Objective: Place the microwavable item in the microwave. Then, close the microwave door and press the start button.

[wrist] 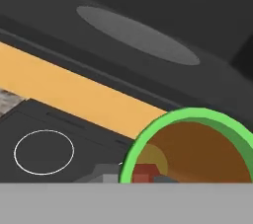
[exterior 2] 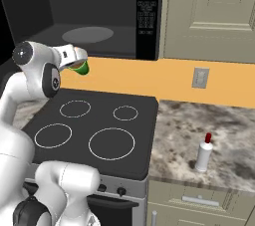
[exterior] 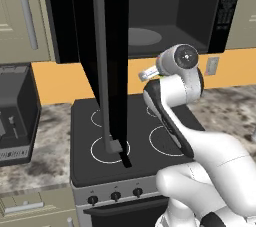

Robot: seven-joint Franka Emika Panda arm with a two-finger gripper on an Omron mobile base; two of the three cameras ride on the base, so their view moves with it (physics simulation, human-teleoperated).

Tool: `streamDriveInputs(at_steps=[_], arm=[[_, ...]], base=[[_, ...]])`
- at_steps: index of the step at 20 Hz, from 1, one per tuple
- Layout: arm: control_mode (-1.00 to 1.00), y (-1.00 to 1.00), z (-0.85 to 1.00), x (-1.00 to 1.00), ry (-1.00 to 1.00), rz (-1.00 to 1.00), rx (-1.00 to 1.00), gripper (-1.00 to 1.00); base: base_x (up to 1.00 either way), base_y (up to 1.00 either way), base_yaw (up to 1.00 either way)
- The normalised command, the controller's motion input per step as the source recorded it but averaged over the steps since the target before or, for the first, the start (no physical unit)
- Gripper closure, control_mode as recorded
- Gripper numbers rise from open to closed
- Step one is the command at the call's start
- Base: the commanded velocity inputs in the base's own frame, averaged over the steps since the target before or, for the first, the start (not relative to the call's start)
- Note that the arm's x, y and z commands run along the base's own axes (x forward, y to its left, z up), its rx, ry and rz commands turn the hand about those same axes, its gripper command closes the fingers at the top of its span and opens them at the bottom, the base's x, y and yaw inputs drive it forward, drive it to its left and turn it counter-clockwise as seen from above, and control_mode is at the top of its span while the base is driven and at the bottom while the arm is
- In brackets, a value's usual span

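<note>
A rendered home kitchen is showing itself around a black glass-top stove with white burner rings and a row of dark knobs along its front. Hanging open above the stove, a large black microwave is baring its grey round turntable and keypad strip. Speckled grey stone counters are flanking the stove, with beige panelled cabinets rising above and an orange backsplash running behind. Right of the stove, a slim white red-capped bottle is standing on the counter.
</note>
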Motion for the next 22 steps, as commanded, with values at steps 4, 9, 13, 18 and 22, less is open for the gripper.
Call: streamDriveInputs(at_steps=[4,9,13,18,22], arm=[[-1.00,0.04,0.86,0.03,-0.06,0.00,-0.05,1.00],[-1.00,0.07,0.80,0.34,0.02,0.00,-0.04,1.00],[-1.00,0.01,0.53,0.64,0.19,0.02,-0.01,1.00],[-1.00,0.00,0.02,0.67,0.13,0.05,-0.01,1.00],[-1.00,0.01,-0.19,0.73,0.10,0.05,-0.01,1.00]], base=[[0.00,0.00,0.00],[0.00,0.00,0.00],[0.00,0.00,0.00],[0.00,0.00,0.00],[0.00,0.00,0.00]])
